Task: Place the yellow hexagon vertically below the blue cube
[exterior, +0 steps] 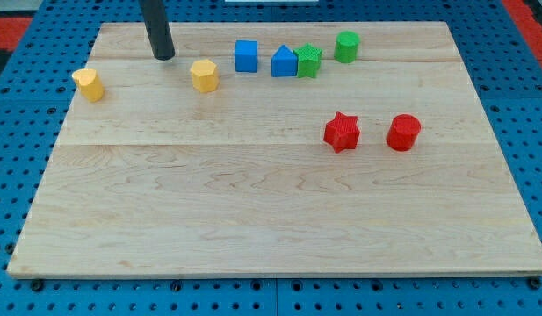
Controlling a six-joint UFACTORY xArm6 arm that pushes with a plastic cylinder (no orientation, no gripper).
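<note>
Beside my tip (164,56), ribbed yellow hexagon (204,75), blue cube (246,55), end effector visible.

No legible txt, labels, brands, nos. or signs in camera view. Surfaces checked rel. to my tip (164,56): yellow hexagon (204,75) just to view's right of it and blue cube (245,54) further right carry no markings; wooden board (253,202) is likewise unmarked. Pegboard surround (16,132) shows hole pattern only, no print.
</note>
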